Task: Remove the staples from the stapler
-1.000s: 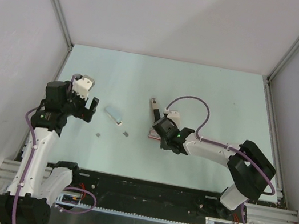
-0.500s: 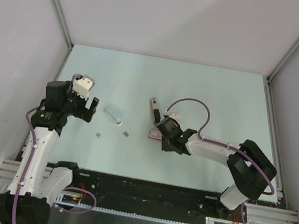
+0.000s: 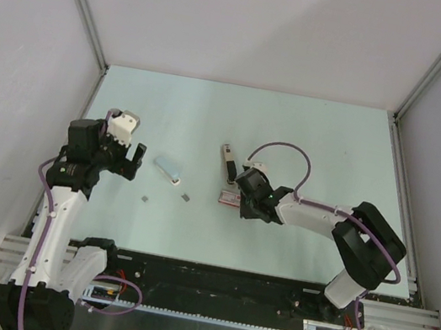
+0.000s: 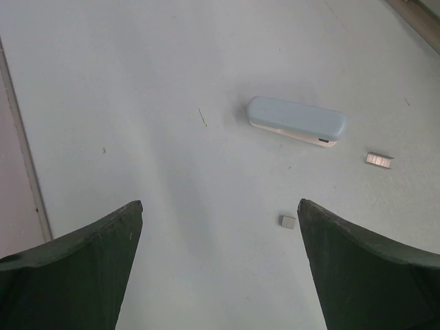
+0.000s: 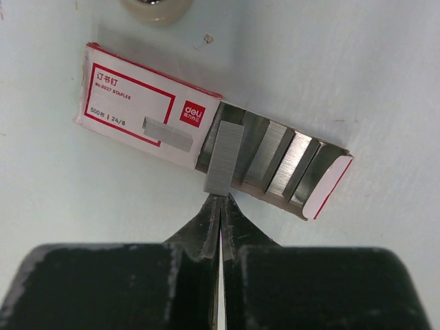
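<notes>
You have the right gripper [image 5: 220,206] pinched shut on a grey metal staple strip [image 5: 224,155] over the opened red-and-white cardboard staple box [image 5: 130,103], left gripper [image 4: 220,205] spread wide open.

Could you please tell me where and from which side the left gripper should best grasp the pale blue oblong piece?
Probably mid-length, across the two long sides of the pale blue oblong piece, coming straight down from above. It lies flat on the table and is narrow, with rounded ends. The open left gripper would likely need to turn to straddle that width.
</notes>
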Action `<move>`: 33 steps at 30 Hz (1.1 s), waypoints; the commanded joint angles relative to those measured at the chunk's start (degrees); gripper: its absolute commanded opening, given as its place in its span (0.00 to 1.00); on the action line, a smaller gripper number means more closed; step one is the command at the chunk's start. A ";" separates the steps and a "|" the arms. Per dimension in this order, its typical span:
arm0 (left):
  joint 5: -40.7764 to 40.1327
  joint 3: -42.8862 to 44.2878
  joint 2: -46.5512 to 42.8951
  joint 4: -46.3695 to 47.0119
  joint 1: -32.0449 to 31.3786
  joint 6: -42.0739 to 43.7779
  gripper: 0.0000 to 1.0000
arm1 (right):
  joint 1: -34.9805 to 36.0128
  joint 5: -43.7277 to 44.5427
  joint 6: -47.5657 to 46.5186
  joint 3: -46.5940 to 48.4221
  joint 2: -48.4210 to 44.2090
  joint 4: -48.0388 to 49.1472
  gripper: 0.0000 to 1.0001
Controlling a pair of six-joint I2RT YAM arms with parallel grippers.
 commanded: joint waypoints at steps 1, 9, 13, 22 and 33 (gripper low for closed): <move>1.46 0.13 -0.08 0.28 0.46 0.01 1.00 | -0.44 -0.87 -1.64 1.96 1.35 1.42 0.00; 1.41 -0.32 -0.43 0.33 0.50 0.16 1.00 | -0.92 -1.04 -2.03 3.09 1.92 1.64 0.00; 1.40 -0.48 -0.63 0.29 0.48 0.18 1.00 | -1.46 -0.99 -2.46 3.59 1.99 1.62 0.00; 1.35 -0.79 -1.09 0.33 0.50 0.50 1.00 | -1.00 -2.43 -2.70 3.95 1.52 0.70 0.00; 1.00 -0.88 -1.55 0.33 0.46 0.93 0.99 | -0.47 -3.69 -3.34 3.95 1.08 0.76 0.00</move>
